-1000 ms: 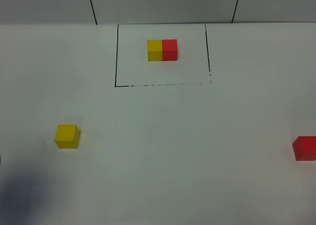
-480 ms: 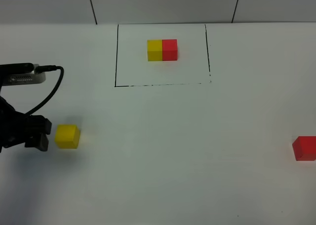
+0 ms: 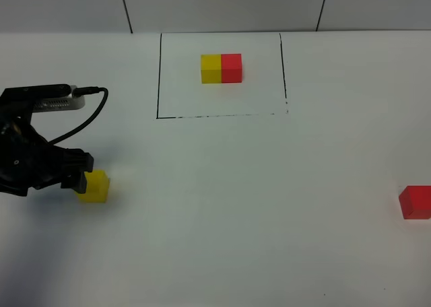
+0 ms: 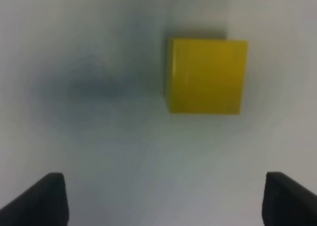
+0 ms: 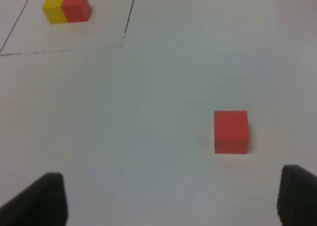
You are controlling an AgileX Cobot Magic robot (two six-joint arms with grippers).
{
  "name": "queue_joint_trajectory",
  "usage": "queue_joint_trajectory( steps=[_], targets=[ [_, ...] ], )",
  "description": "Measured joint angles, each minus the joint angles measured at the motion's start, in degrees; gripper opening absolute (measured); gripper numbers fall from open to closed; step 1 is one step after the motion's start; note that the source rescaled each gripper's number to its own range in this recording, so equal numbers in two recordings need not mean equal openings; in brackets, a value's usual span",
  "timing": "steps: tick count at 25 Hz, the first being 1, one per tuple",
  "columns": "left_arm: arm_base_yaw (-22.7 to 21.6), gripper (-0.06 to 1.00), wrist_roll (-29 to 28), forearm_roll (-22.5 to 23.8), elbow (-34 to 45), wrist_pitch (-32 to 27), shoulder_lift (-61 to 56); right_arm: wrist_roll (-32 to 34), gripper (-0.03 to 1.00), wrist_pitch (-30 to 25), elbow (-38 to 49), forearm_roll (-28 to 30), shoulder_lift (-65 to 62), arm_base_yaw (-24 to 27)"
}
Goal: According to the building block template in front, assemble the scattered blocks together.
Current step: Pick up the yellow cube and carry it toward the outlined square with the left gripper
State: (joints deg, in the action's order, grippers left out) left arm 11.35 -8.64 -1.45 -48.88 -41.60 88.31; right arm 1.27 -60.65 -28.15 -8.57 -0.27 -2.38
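Observation:
The template is a joined yellow and red pair (image 3: 221,68) inside a thin black-lined rectangle (image 3: 159,78) at the far middle; the pair also shows in the right wrist view (image 5: 66,8). The loose yellow cube (image 3: 95,186) lies at the left. My left gripper (image 3: 75,178) hangs just above its left side and is open and empty. In the left wrist view the yellow cube (image 4: 205,76) lies ahead of the spread fingertips (image 4: 44,198). The loose red cube (image 3: 415,202) lies at the right edge. My right gripper (image 5: 171,198) is open, with the red cube (image 5: 231,131) ahead of it.
The white table (image 3: 242,199) stretches between the two loose cubes. A grey wall with dark seams (image 3: 125,7) runs along the back. The left arm's cable (image 3: 87,112) loops above the yellow cube.
My left arm has come in from the left edge and moved right; its gripper now overlaps the yellow cube's left side. Neither cube has moved.

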Motion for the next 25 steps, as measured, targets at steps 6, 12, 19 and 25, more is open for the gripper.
queue_joint_trajectory(
  steps=[6, 12, 19, 25],
  targets=[
    [1.64, 0.75, -0.22, -0.01, -3.64, -0.02, 4.07, 0.00, 0.73, 0.00, 0.00, 0.00, 0.00, 0.00],
    [2.60, 0.75, -1.00, 0.04, -4.32, -0.02, 7.68, 0.00, 0.73, 0.00, 0.00, 0.00, 0.00, 0.00],
    [2.66, 0.75, -1.73, 0.04, -4.37, 3.71, 12.61, 0.00, 0.73, 0.00, 0.00, 0.00, 0.00, 0.00],
    [2.71, 0.75, -1.73, 0.04, -4.37, 9.11, 16.46, 0.00, 0.73, 0.00, 0.00, 0.00, 0.00, 0.00]
  ],
)
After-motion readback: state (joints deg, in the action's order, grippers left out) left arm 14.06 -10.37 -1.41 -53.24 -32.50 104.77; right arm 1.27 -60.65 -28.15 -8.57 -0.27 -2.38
